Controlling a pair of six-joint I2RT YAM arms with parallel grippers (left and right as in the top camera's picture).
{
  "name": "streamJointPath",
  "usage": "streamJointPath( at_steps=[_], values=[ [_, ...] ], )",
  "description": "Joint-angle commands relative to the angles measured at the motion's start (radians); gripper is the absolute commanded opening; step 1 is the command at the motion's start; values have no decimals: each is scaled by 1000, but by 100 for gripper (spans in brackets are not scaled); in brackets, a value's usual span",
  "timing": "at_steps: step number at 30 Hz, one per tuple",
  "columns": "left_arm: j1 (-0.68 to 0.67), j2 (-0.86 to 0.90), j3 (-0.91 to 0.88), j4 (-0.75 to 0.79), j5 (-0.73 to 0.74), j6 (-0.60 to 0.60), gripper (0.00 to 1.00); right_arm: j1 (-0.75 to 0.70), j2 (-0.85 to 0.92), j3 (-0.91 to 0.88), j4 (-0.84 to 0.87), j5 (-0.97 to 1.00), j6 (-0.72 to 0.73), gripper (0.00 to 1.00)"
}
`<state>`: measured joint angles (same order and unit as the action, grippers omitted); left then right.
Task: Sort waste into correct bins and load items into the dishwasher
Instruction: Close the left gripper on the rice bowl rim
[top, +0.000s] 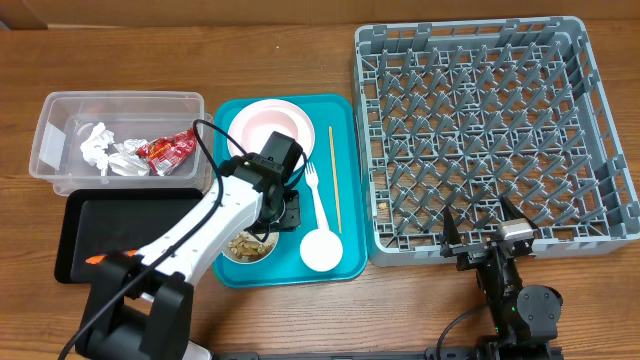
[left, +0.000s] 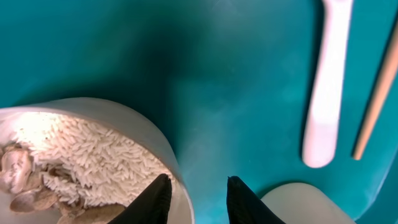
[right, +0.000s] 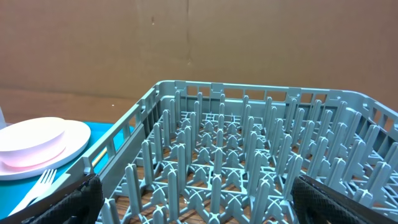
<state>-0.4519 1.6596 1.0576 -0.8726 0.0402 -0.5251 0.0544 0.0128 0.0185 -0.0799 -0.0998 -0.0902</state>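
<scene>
Biggest thing first: the grey dish rack (top: 495, 135) fills the right of the wooden surface (top: 300, 50), and we see nothing loaded among its pegs. The right pincer (top: 478, 222) sits at the rack's near edge with its jaws spread wide and nothing between them.

Next in size is the teal tray (top: 345, 215), and that's where the action is. To its left, the clear tub (top: 50, 125) holds crumpled napkins (top: 100, 148) and the red wrapper (top: 172, 150). The black tray (top: 120, 235) lies just in front of the tub.

On the teal tray we've got the pink plate (top: 268, 125) at the far end. The rice bowl (left: 93, 155) sits at the near-left corner, full of rice (left: 93, 162), with the cup (top: 322, 250) near its right. The fork (top: 315, 190) and the chopstick (top: 334, 175) lie side by side, both pointing away from the robot.

Now the key relation. The left pincer (left: 196, 200) is apart and clamped on nothing, poised right at the bowl's rim. One finger is over the rice side, the other over bare teal. The bowl lies to the pincer's left in the wrist view. The left arm is far nearer than the right, so we judge a rim pinch is the move in hand.
</scene>
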Motion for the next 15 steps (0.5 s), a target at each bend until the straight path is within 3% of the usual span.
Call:
streamJointPath(
  at_steps=[1, 15],
  values=[
    [-6, 35, -9, 8, -17, -22, 33, 5, -8, -11, 4, 1, -4, 100],
    [-7, 37, -9, 10, -14, -21, 36, 5, -8, -11, 4, 1, -4, 100]
  ],
)
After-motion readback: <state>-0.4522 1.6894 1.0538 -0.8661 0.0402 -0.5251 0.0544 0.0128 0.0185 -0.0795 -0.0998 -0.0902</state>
